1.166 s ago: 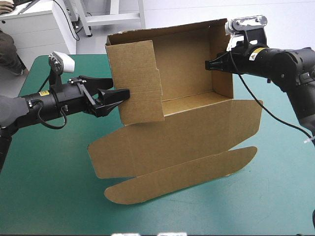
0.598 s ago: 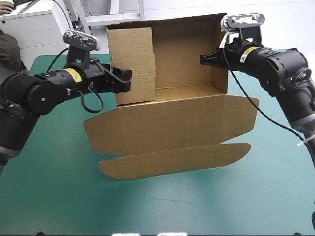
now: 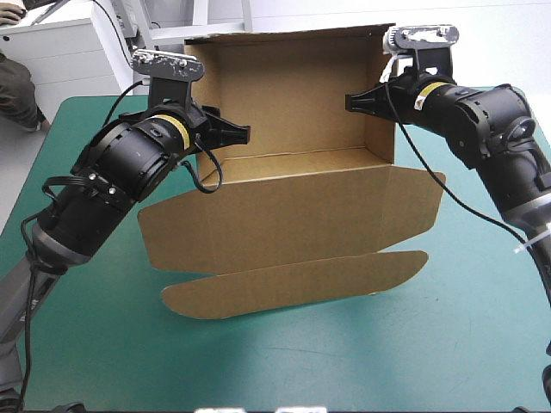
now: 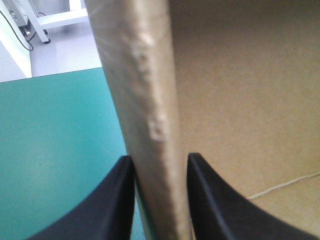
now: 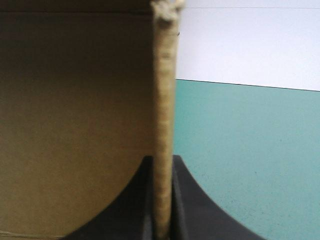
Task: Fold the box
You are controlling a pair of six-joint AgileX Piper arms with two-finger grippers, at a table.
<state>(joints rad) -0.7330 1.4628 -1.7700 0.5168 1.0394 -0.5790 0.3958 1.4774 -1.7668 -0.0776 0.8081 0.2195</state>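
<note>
The box (image 3: 293,215) is held up above the far half of the table, a brown tray of matt corrugated board with its back wall and right wall upright. Its lid hangs down toward the near edge and ends in a long flap with rounded ends. In the high view the left arm hides most of the left wall, so its shape cannot be made out. The left wrist view shows only its raw, dented, thick edge, which runs out of view. The left gripper (image 3: 234,135) is closing on that edge, one black finger on each side. The right gripper (image 3: 355,101) clamps the right wall's thin, fibrous edge, nearly closed on the board. The smooth teal-green cover (image 3: 448,344) lies bare around the box.
</note>
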